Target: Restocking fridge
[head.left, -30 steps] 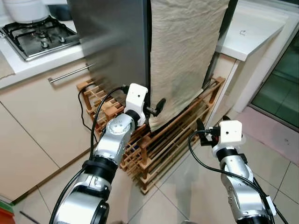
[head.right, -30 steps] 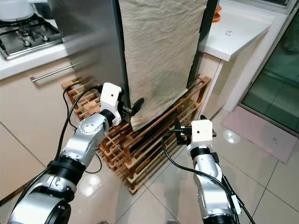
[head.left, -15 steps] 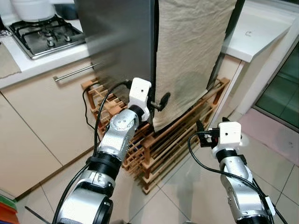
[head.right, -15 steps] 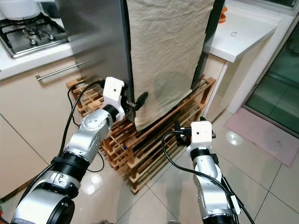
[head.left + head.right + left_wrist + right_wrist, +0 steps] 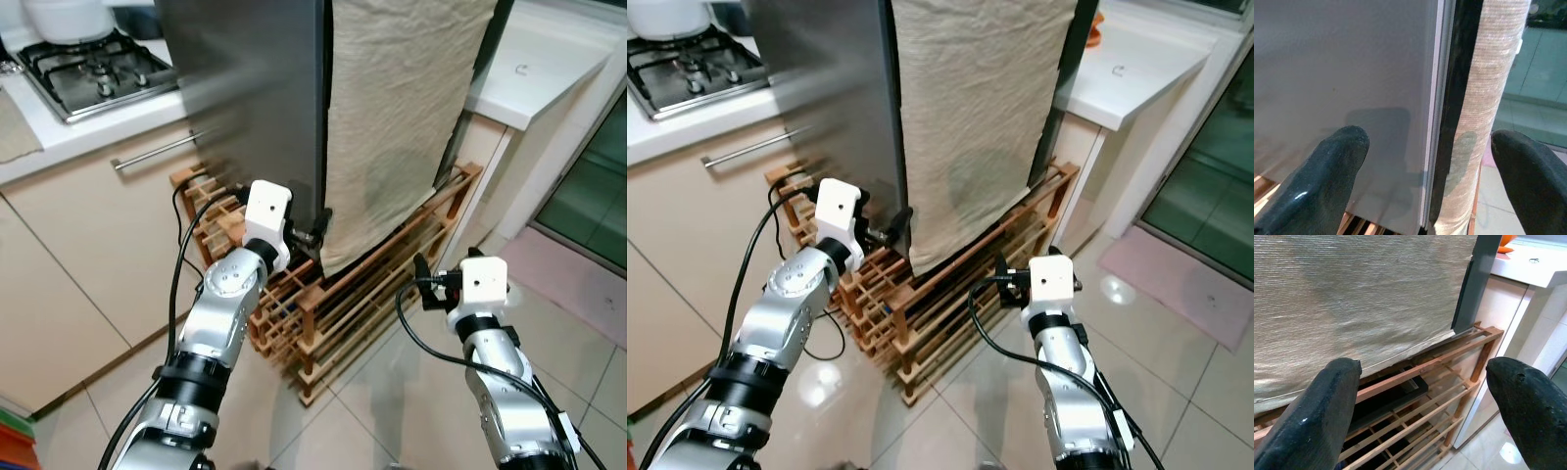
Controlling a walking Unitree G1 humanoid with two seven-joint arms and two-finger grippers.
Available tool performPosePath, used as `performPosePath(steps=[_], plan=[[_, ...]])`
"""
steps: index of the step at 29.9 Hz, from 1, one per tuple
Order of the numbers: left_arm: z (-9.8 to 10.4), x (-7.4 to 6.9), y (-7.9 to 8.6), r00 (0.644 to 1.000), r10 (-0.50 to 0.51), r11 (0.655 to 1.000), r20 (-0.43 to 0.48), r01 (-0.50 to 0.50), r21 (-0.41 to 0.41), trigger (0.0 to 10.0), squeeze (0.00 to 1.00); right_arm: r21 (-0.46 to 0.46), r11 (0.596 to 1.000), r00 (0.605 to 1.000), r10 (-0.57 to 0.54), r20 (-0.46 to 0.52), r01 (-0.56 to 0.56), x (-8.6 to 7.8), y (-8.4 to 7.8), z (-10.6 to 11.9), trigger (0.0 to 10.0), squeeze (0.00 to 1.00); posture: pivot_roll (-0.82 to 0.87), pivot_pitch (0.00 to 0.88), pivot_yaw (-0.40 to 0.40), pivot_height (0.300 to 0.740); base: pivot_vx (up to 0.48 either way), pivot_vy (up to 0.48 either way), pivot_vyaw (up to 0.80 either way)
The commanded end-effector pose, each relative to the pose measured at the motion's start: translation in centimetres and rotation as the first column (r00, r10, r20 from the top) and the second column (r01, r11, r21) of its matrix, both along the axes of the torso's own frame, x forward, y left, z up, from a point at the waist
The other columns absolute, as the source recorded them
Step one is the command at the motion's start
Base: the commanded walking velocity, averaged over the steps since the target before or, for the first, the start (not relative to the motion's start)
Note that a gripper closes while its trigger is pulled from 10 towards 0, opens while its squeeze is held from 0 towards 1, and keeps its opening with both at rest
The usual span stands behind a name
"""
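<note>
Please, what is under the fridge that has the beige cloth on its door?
A wooden slatted rack stands under the fridge and the cloth. A dark flat thing lies on its shelf; the cloth's hem hides the rack's top part.

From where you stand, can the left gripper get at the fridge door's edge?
Probably yes: the left gripper is open at the fridge door edge, beside the hanging cloth, nothing between.

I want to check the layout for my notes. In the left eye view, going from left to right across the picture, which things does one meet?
Gas stove → drawer handle → left gripper → beige cloth → right gripper → white countertop
</note>
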State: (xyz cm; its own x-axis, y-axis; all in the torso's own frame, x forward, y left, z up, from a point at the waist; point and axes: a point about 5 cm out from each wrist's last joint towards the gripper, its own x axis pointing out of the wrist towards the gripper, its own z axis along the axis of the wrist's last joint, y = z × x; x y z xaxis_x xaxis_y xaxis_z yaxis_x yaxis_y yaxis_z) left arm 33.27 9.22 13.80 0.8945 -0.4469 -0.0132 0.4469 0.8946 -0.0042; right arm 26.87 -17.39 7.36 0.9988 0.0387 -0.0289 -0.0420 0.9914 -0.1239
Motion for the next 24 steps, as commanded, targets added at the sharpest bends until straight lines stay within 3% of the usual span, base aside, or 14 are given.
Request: performPosePath(steps=[1, 7, 15, 19, 24], plan=[[0.6, 0.0, -0.3, 1.000, -0.013, 1.000, 0.008, 0.013, -0.012, 10.0, 0.00, -0.008, 1.000, 1.000, 0.001, 0.006, -0.001, 0.3, -0.2, 0.1, 10.0, 0.00, -0.08, 0.000, 0.007, 0.730, 0.000, 0.000, 0.00], [2.0, -0.2, -1.8, 0.994, -0.102, 0.993, 0.031, 0.103, -0.051, 10.0, 0.00, -0.012, 1.000, 1.000, 0.002, 0.008, -0.002, 0.4, -0.3, 0.2, 10.0, 0.00, -0.10, 0.000, 0.010, 0.730, 0.000, 0.000, 0.00], [2.8, -0.4, -2.2, 0.991, -0.126, 0.988, 0.037, 0.128, -0.089, 10.0, 0.00, -0.020, 1.000, 1.000, -0.003, 0.007, 0.003, 0.3, -0.6, 0.1, 10.0, 0.00, -0.10, 0.000, 0.005, 0.730, 0.000, 0.000, 0.00], [2.4, -0.6, -2.6, 0.990, -0.142, 0.982, 0.005, 0.141, -0.129, 10.0, 0.00, -0.024, 1.000, 1.000, -0.001, 0.006, 0.001, 0.4, -0.6, 0.1, 10.0, 0.00, -0.10, 0.000, 0.005, 0.730, 0.000, 0.000, 0.00], [1.7, -0.6, -2.8, 0.991, -0.132, 0.986, -0.008, 0.130, -0.108, 10.0, 0.00, -0.024, 1.000, 1.000, 0.000, 0.007, 0.000, 0.6, -0.5, 0.1, 10.0, 0.00, -0.10, 0.000, 0.007, 0.730, 0.000, 0.000, 0.00]])
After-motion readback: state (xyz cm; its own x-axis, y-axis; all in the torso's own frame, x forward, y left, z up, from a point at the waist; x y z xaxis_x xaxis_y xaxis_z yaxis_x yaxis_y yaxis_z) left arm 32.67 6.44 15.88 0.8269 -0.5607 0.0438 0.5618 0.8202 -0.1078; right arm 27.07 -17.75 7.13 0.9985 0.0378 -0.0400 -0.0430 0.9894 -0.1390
